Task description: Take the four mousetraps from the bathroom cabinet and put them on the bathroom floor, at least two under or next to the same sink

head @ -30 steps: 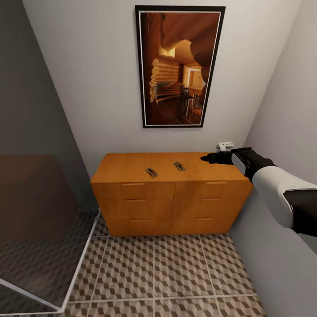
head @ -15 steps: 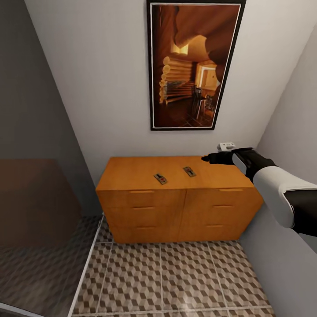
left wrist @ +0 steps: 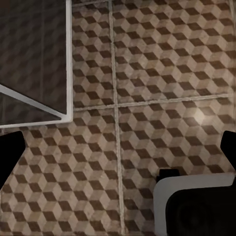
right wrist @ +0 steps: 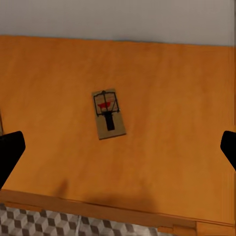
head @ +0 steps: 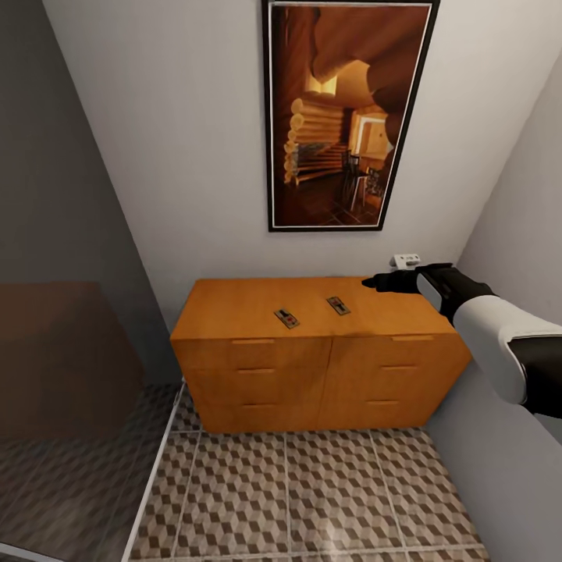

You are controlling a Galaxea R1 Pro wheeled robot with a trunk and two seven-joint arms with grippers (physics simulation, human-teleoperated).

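While the robot faces the cabinet [head: 316, 351], the head view records two mousetraps on its flat top: the left mousetrap [head: 286, 318] near the front edge, the right mousetrap [head: 338, 305] a little further back. The right hand [head: 368, 282] hovers above the top's right rear part, beside the right mousetrap but apart from it; from this angle I cannot tell whether its fingers are spread. A framed picture [head: 347, 117] of a log interior hangs on the wall above, a white wall socket [head: 405, 260] sits behind the arm, and the bathroom floor [head: 312, 499] lies bare in front of the drawers. A glass partition [head: 70, 375] stands to the left.

Left wrist view: patterned floor tiles, a white-framed glass corner [left wrist: 66, 115], and both dark fingertips at the frame's sides, so the left hand is spread wide with nothing in it.

Right wrist view: one mousetrap [right wrist: 108, 114] lies flat on the orange wood, red mark visible; fingertips spread wide, nothing held.

Judgement: pick-up phase, two traps remaining on top. Next move calls for lowering the right hand over the trap and aligning fingers across its narrow sides.

No readable writing or brand anywhere.
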